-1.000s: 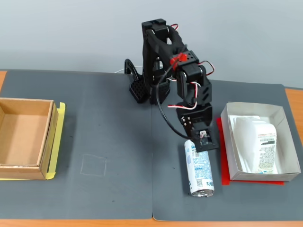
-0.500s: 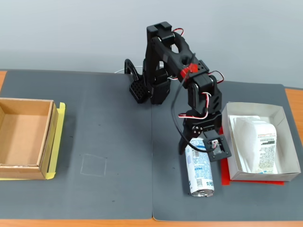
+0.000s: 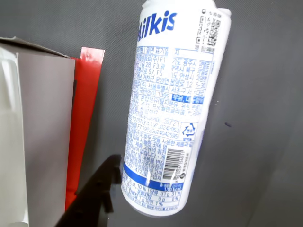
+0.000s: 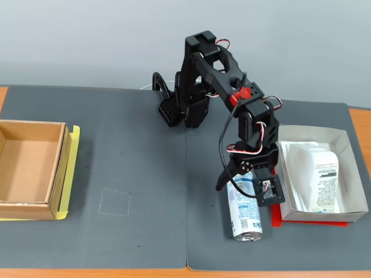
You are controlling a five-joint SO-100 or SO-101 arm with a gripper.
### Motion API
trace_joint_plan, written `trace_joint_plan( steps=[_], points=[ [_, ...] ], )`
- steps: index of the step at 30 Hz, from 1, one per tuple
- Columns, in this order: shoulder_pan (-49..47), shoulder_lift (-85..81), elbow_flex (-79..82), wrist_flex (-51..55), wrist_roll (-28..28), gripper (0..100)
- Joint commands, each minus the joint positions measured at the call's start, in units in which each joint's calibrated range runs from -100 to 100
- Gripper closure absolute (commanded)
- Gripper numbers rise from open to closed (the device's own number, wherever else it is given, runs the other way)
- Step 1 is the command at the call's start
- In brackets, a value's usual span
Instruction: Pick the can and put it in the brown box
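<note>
Two dark grey mats carry everything: the shallow brown cardboard box (image 4: 29, 168) at far left in the fixed view, well apart from the slim white-and-blue can (image 4: 244, 208) lying beside the white box (image 4: 348, 174). Black gripper (image 4: 246, 182) straddles the can's upper end; whether it grips, I cannot tell.

A robot test bench, it seems: wooden worktop (image 4: 359, 124) under grey mats (image 4: 127, 174), before a plain grey wall (image 4: 87, 40).

The slim white drink can with blue print (image 3: 168, 109) reads "ilkis" in large blue letters in the wrist view. Below sit dense small print, a recycling mark, a barcode and a QR code, too small to read.
</note>
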Motion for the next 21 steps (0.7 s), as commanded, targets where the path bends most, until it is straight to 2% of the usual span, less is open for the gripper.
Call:
trace_joint_plan(
  steps=[1, 21],
  points=[
    [0.1, 1.3, -4.6, -0.6, 0.0, 58],
    [0.7, 13.6, -11.1, -0.7, -0.3, 58]
  ],
)
